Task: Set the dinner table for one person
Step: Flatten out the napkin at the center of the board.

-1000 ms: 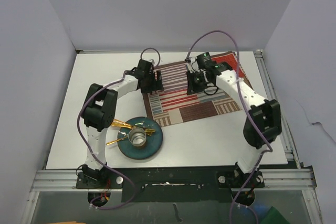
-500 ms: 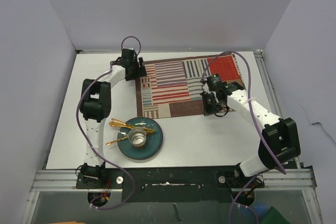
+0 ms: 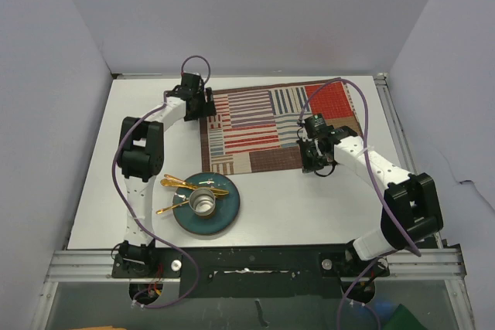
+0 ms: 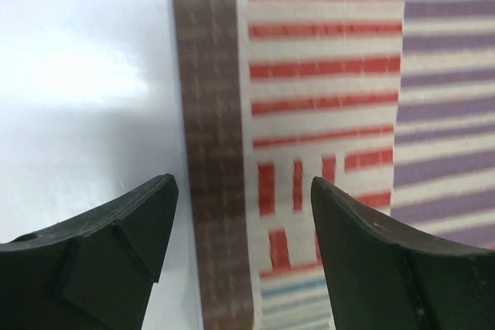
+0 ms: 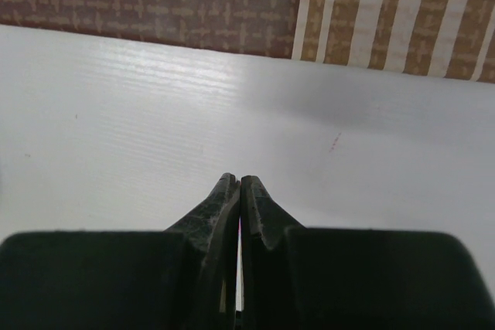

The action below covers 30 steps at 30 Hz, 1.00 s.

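White table [image 3: 309,206], glossy and faintly ribbed, with aluminium rails [image 3: 85,268] at its near and right edges and plain pale walls [image 3: 247,13] on three sides. Striped patchwork placemat [image 3: 263,125] lies at far centre. Left gripper [image 4: 244,191]: jaws wide apart, empty, above the placemat's brown left border. Right gripper [image 5: 238,183]: fingers pressed together, empty, over bare table just off the placemat's near edge. Teal plate [image 3: 228,218], near left, carries a metal cup [image 3: 204,203] and gold cutlery [image 3: 176,184].
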Each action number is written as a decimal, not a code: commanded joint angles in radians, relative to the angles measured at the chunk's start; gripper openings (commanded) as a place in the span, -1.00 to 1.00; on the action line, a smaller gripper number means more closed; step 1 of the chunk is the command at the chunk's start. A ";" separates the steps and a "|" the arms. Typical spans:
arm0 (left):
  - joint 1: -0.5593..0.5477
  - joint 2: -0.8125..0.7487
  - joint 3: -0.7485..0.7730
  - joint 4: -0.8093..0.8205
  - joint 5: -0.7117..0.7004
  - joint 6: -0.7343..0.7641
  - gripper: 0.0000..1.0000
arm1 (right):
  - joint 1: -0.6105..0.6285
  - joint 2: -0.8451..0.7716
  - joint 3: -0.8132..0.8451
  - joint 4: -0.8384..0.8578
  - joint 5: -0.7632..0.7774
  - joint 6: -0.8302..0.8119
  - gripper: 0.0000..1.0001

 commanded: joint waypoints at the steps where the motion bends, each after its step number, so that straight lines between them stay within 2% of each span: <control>1: -0.056 -0.182 -0.116 0.005 0.025 -0.012 0.41 | -0.015 0.063 0.046 0.114 0.084 0.002 -1.00; 7: -0.107 -0.326 -0.253 0.013 -0.003 -0.009 0.41 | -0.036 0.210 0.128 0.242 0.112 -0.029 -1.00; 13: -0.126 -0.399 -0.321 0.026 0.018 -0.018 0.41 | -0.094 0.387 0.211 0.284 0.051 -0.029 -1.00; 24: -0.159 -0.334 -0.394 0.112 0.085 -0.056 0.41 | -0.079 0.523 0.224 0.291 -0.063 -0.014 -1.00; 30: -0.159 -0.313 -0.376 0.100 0.083 -0.051 0.41 | -0.005 0.565 0.255 0.287 -0.091 0.001 -1.00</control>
